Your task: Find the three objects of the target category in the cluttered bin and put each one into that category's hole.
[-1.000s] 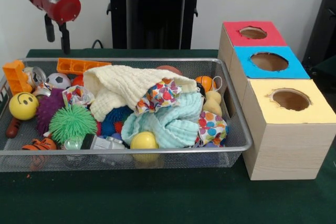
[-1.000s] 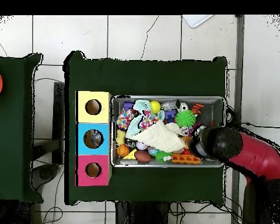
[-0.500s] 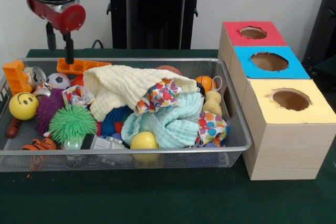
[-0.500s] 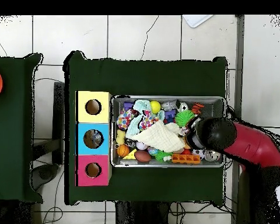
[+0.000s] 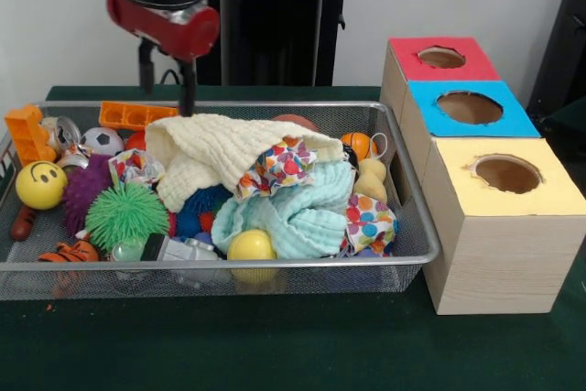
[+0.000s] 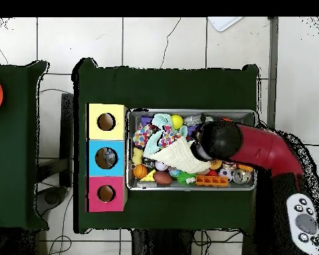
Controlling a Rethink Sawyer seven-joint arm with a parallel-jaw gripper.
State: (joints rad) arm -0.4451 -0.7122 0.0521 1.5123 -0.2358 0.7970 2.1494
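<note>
Gripper shifts right over the middle of the bin.
Your red-and-black gripper (image 5: pixel 166 77), fingers parted and empty, now hangs over the cream knitted cloth (image 5: pixel 220 155) in the silver wire-mesh bin (image 5: pixel 275 266); searching continues.

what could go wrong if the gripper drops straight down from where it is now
The open gripper hangs over the cream cloth, so it may pinch the fabric and drag the floral cloth tucked under its edge. A finger could also catch the green spiky ball close beside it.
</note>
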